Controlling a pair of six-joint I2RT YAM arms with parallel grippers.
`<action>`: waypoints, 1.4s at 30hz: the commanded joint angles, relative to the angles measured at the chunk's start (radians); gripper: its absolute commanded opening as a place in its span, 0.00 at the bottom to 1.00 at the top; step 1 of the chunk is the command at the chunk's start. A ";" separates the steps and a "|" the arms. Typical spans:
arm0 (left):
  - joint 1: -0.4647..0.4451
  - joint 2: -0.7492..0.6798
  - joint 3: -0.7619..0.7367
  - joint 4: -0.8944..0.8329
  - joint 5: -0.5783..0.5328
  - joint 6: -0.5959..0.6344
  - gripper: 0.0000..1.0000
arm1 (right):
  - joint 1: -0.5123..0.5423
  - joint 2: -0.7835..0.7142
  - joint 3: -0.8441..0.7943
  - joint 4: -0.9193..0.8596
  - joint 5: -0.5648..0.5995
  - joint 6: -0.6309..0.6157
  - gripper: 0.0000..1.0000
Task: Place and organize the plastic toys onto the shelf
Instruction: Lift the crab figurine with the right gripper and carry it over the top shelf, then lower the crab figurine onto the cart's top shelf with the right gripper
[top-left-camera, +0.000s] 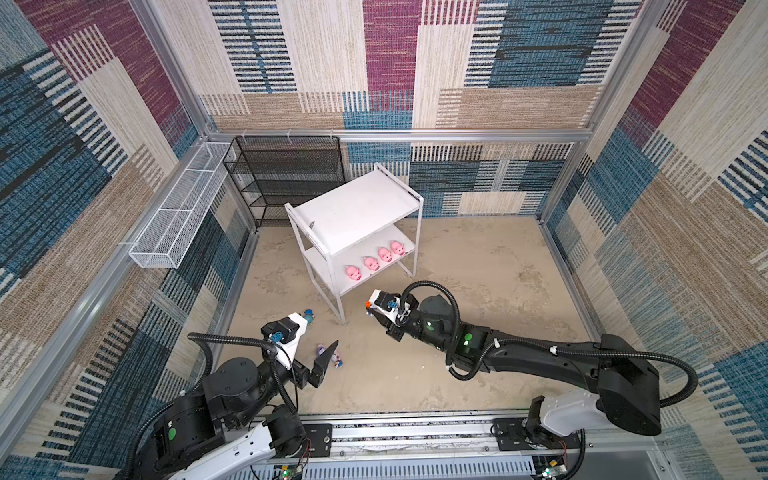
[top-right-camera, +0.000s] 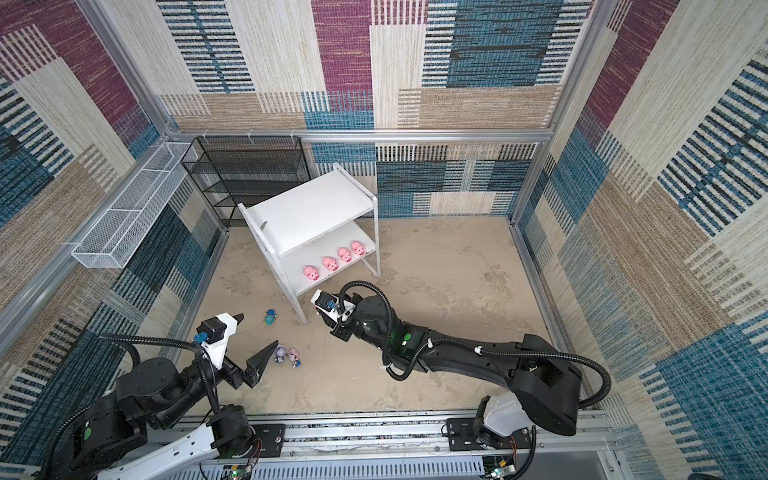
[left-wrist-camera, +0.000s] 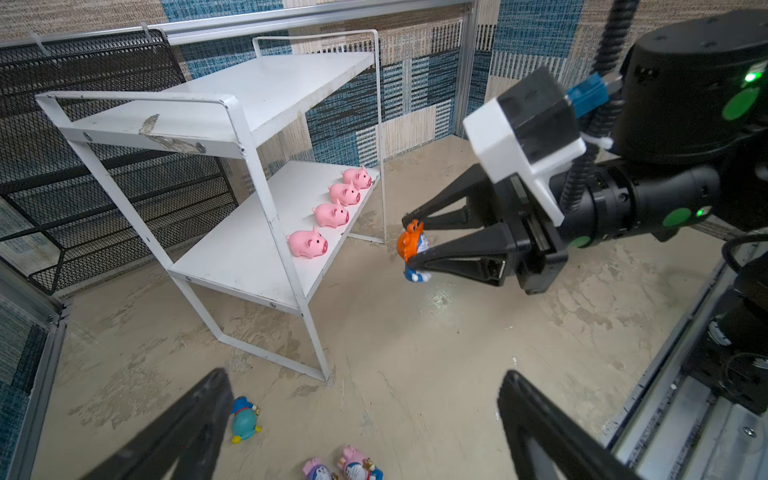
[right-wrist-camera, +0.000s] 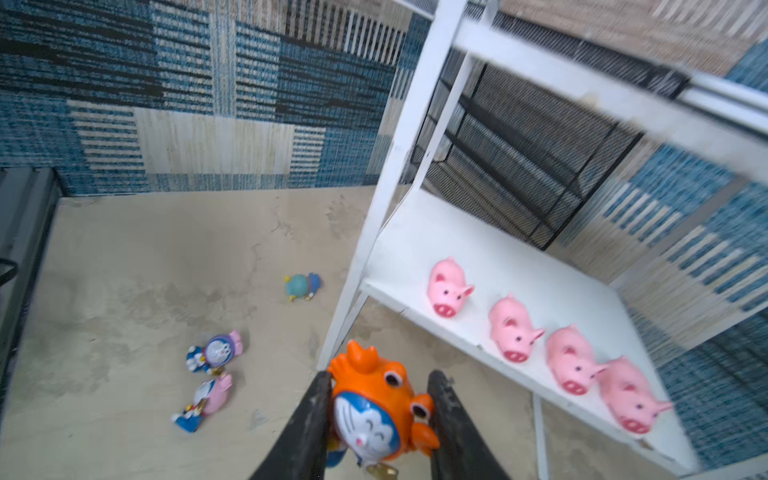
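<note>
Top board (top-left-camera: 353, 208) bare, pigs (top-left-camera: 370, 263) lining lower board (top-left-camera: 330, 270) front edge

Both top views stare down from high up, catching the whole scene. Each wrist cam rides close behind its black fingers (left-wrist-camera: 178, 432), both sharing the white two-tier metal shelf (left-wrist-camera: 249, 249) ahead.

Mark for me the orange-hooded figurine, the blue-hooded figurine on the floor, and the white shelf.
orange-hooded figurine (right-wrist-camera: 374, 388): right wrist view, on the orange hood.
blue-hooded figurine (left-wrist-camera: 245, 423): left wrist view, on its rounded teal hood.
white shelf (top-left-camera: 353, 205): in a top view, on the bare top board.
</note>
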 joint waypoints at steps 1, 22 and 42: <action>0.001 -0.011 0.000 0.031 -0.009 0.003 0.99 | -0.024 -0.007 0.057 0.115 0.012 -0.133 0.29; 0.000 0.152 0.118 0.173 -0.049 0.195 0.99 | -0.179 0.274 0.610 -0.075 -0.246 -0.273 0.29; 0.025 0.147 0.078 0.241 -0.017 0.225 0.99 | -0.180 0.389 0.672 -0.039 -0.257 -0.259 0.30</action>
